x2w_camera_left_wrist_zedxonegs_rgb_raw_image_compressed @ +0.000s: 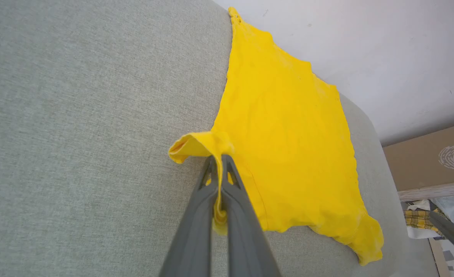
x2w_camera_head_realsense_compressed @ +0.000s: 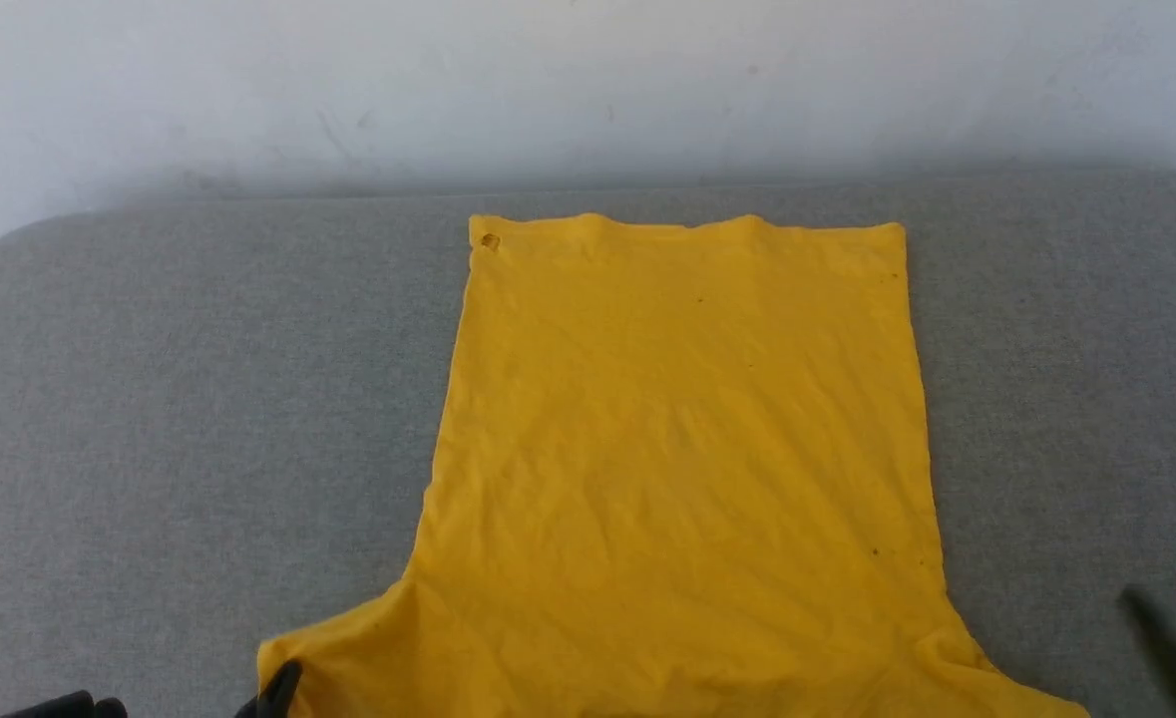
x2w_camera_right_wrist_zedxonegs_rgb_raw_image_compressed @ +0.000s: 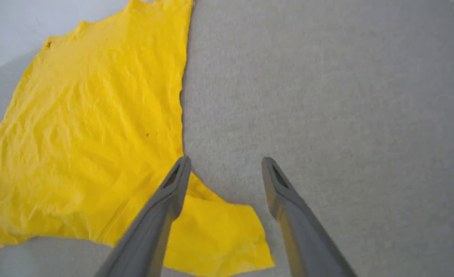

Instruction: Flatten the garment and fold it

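The garment (x2w_camera_head_realsense_compressed: 687, 449) lies plain side up, nearly flat on the grey worktop (x2w_camera_head_realsense_compressed: 169, 399), hem away from the robot. The left jaws are clamped on the garment's left sleeve (x2w_camera_left_wrist_zedxonegs_rgb_raw_image_compressed: 196, 144), which curls into a loose roll above them. The right jaws stand apart over the garment's right sleeve (x2w_camera_right_wrist_zedxonegs_rgb_raw_image_compressed: 219, 231), one finger above the cloth, the other beyond its edge.

Likely risks: a hard pull on the left sleeve could drag the garment's body and wrinkle it. The curled sleeve could tuck under if dropped. The right jaws could close on only a sliver of the garment's edge and slip.

Count: one garment, two sleeves, two sets of jaws, and one clear hole (x2w_camera_head_realsense_compressed: 491, 241) at the garment's hem corner.
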